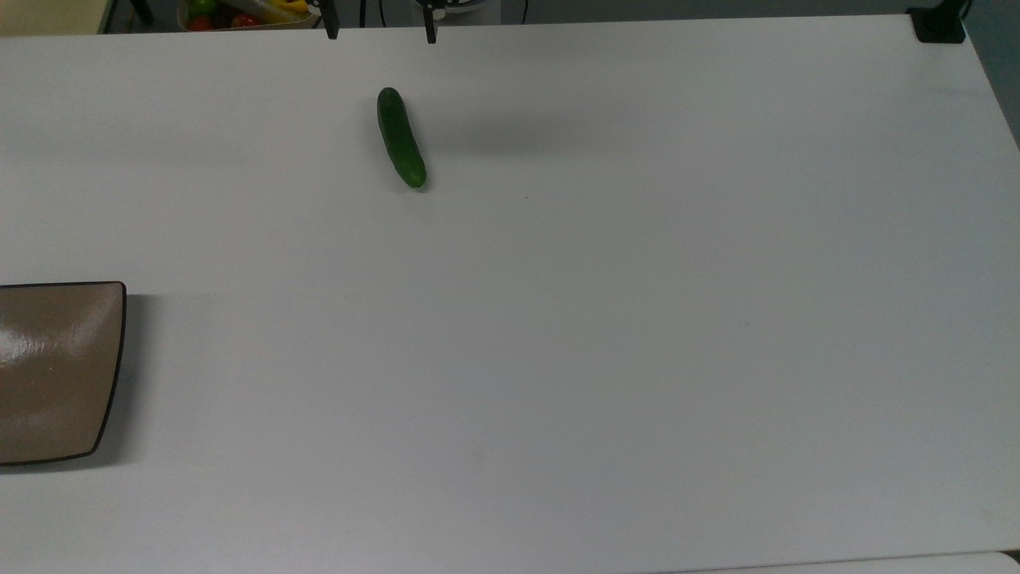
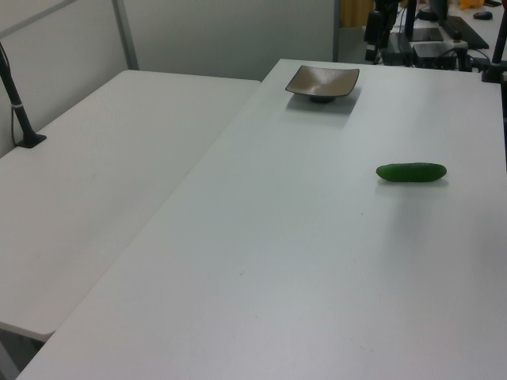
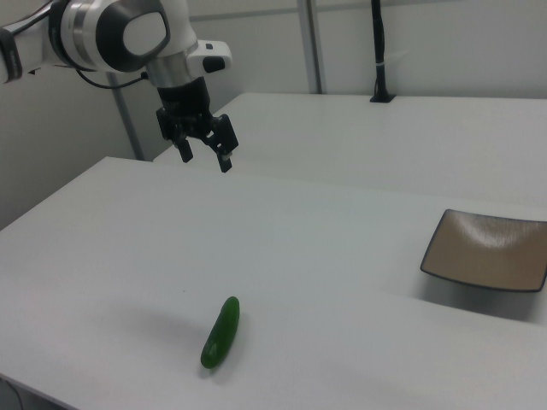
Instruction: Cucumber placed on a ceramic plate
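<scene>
Small, smooth, dark green cucumber (image 3: 220, 332) lying on white tabletop (image 3: 342, 256), well apart from glossy taupe-brown square ceramic plate (image 3: 487, 250), below spread, empty black pincer (image 3: 204, 154); likely light, firm, slightly slippery, best gripped across its middle.

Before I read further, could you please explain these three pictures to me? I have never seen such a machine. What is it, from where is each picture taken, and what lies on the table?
The machine is a white robot arm ending in a black two-finger gripper. In the right view it hangs open above the white table and holds nothing. The top view looks down on the table; the left view and the right view see it from opposite sides. Two things lie there, well apart: a small, dark green, slightly curved cucumber, flat on the table, and an empty glossy taupe-brown square ceramic plate with a thin dark rim. In the top view, the plate sits at the top view's left edge.
</scene>
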{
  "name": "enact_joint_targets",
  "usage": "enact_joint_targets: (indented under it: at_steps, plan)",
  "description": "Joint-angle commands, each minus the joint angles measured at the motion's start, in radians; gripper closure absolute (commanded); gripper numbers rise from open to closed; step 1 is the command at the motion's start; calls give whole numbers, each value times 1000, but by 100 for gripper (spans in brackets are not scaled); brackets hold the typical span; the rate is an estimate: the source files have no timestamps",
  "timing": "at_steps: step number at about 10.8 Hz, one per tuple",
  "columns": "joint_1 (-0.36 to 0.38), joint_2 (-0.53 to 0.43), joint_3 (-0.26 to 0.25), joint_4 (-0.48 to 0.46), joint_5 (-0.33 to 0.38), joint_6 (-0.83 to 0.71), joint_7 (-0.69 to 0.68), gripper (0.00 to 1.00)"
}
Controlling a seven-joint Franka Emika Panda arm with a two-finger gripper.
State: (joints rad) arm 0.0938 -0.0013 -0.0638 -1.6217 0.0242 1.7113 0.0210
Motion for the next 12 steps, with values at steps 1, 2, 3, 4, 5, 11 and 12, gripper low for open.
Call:
enact_joint_targets:
  at_steps: [1,2,3,4,5,11,12]
  plan:
    - [23,-14,-13,-20,2,18,0,0]
    - [23,-14,-13,-20,2,18,0,0]
    - [23,-14,-13,-20,2,18,2,0]
    - [23,-14,-13,-20,2,18,2,0]
    - [23,-14,-13,-20,2,18,2,0]
    - [58,-16,-5,-119,16,11,-83,0]
    - [58,-17,5,-147,16,-2,-132,0]
